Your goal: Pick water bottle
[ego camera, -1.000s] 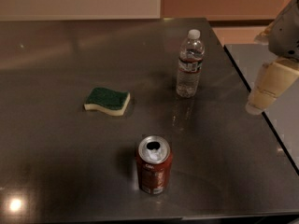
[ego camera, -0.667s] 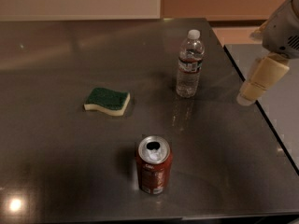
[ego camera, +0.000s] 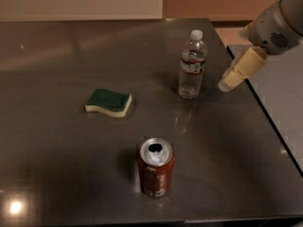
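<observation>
Upright near the right edge of the tabletop (ego camera: 71,174): water bottle (ego camera: 192,65). Gripper (ego camera: 232,79) hovering close beside it, fully open. Best approached level, mid-body, without nudging it over.

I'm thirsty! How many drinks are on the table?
2. The water bottle stands upright at the far right; the red soda can stands near the front middle. The end effector hangs just right of the bottle.

Green sponge (ego camera: 108,102) and opened red can (ego camera: 155,167) on table (ego camera: 57,174)
</observation>
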Motion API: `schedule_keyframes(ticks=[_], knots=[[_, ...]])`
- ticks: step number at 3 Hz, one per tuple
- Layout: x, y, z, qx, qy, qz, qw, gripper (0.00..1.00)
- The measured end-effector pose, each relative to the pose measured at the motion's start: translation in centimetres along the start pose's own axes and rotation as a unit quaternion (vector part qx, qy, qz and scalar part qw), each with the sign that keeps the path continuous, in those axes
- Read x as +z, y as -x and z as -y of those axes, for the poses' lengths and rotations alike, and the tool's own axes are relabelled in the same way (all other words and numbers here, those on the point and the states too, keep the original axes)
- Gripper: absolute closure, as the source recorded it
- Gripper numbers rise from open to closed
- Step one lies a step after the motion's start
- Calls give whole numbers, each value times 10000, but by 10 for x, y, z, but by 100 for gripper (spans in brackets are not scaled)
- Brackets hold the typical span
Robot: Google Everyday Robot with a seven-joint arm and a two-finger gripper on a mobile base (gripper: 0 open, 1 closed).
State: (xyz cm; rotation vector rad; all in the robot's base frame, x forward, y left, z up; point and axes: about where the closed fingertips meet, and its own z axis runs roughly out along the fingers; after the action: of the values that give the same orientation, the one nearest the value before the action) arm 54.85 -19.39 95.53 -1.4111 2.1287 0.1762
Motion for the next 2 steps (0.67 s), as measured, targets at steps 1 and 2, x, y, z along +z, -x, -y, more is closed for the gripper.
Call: schedule_keyframes(ticks=[1,2], knots=[[20,12,11,157,75,289,9994,0],[37,22,23,319,41,487,9983,0]])
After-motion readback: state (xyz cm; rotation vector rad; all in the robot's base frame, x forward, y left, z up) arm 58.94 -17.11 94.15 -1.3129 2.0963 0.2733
